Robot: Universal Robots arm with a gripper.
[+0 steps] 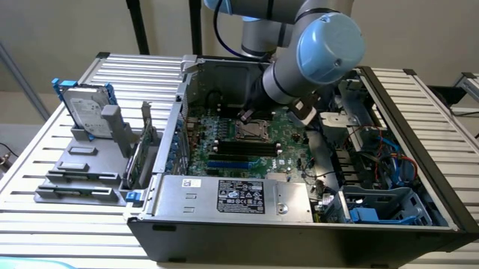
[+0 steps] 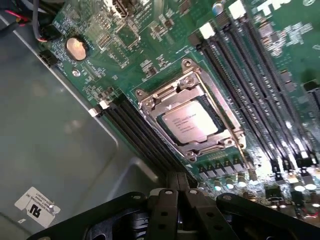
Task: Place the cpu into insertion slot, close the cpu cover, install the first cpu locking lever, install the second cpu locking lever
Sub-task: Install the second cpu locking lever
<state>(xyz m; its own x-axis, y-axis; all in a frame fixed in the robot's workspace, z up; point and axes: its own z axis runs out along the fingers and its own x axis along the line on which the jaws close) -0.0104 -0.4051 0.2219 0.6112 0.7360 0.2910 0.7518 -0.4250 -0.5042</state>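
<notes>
Gripper (image 2: 178,192) fingers pressed together, holding nothing, hovering just off the socket edge. Cpu (image 2: 190,121) seated flat in insertion slot (image 2: 218,118); cpu cover (image 2: 165,97) down over it, framing the chip. Judged: placement and cover done, lever stage in hand. Levers hard to make out. Calls for closed fingertips pushing a thin lever down and under its catch.
</notes>
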